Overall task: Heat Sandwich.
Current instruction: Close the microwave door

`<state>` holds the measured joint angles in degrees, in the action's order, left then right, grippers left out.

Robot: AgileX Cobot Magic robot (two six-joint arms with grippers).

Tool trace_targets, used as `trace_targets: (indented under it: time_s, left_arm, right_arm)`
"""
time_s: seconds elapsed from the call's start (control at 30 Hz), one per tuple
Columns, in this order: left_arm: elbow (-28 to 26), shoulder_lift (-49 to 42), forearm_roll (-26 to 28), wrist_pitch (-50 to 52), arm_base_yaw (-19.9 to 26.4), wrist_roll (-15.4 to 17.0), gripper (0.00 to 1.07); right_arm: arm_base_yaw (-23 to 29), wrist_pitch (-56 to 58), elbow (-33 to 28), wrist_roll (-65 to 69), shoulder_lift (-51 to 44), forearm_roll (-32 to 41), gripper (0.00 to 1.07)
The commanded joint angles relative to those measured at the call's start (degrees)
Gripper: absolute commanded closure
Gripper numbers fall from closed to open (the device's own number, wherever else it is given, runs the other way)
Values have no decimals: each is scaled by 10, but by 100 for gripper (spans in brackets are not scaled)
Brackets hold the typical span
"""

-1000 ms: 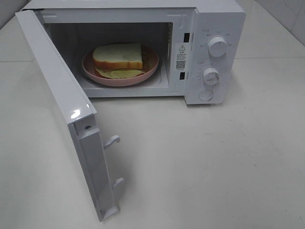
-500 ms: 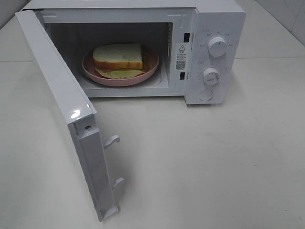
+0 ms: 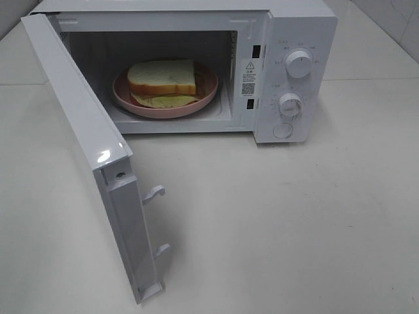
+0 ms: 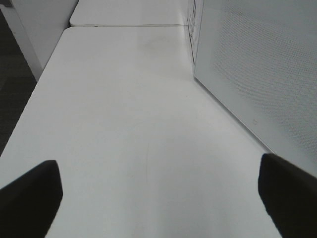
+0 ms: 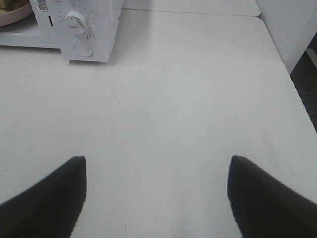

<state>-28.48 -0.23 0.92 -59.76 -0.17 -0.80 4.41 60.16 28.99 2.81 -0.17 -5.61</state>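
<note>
**Unchanged since a second ago: no shift in arms, door or food**

Left gripper (image 4: 158,198): fingers (image 4: 29,198) spread to full width, nothing between them; low over bare table (image 4: 124,124), just beside the outer face of the open door (image 4: 257,64).

Right gripper (image 5: 158,196): fingers (image 5: 267,198) also well apart, empty; over open table, well short of the microwave (image 5: 94,25) front. Neither gripper within the high view.

Sandwich (image 3: 162,78): inside the microwave cavity, resting on the round pink plate (image 3: 206,95), white slice on top, pale green layer showing beneath.

Door (image 3: 78,111): swung fully out toward the left arm's side, latch hooks (image 3: 154,192) exposed.

Control panel: upper knob (image 3: 299,63), lower knob (image 3: 290,104), round button (image 3: 283,130) below; settings too small to read.

Step in hand, by judgement: loading done, door closing not yet begun.

Next move, likely: a push on the door's outer face from the left arm, along the hinge arc until the hooks seat; then a pinch and turn on a knob from the right arm, with narrower fingers.
</note>
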Motion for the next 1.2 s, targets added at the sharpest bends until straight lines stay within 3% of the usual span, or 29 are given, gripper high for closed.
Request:
trace_targets:
  time_s: [0.03,0.43,0.53,0.6,0.7,0.77,0.83,0.9,1.0,1.2]
  left_arm:
    - [1,-4,-2,6,1,1,6]
    - [-6,129,-14,13,1,0,22]
    - [-6,195,-15,13,1,-1,37]
    - [-6,208,-15,13,1,-1,40]
    - [-7,264,-21,15,1,-1,59]
    - [-9,278,-22,17,1,-1,63]
    - [-16,308,-18,50,1,0,80]
    - [-17,316,-15,66,1,0,84]
    - [-16,348,-12,139,1,-1,104]
    - [-14,406,-14,262,1,-1,106]
  right_arm:
    - [-5,-6,-1,2,-15,-1,31]
    - [-5,-6,-1,2,-15,-1,31]
    - [-5,-6,-1,2,-15,-1,31]
    - [-5,-6,-1,2,-15,-1,31]
    - [-5,-6,-1,2,-15,-1,31]
    - [-5,-6,-1,2,-15,-1,31]
    - [-5,-6,-1,2,-15,-1,31]
    - [-5,-6,-1,2,-15,-1,31]
    - [-5,-6,-1,2,-15,-1,31]
    - [-5,-6,-1,2,-15,-1,31]
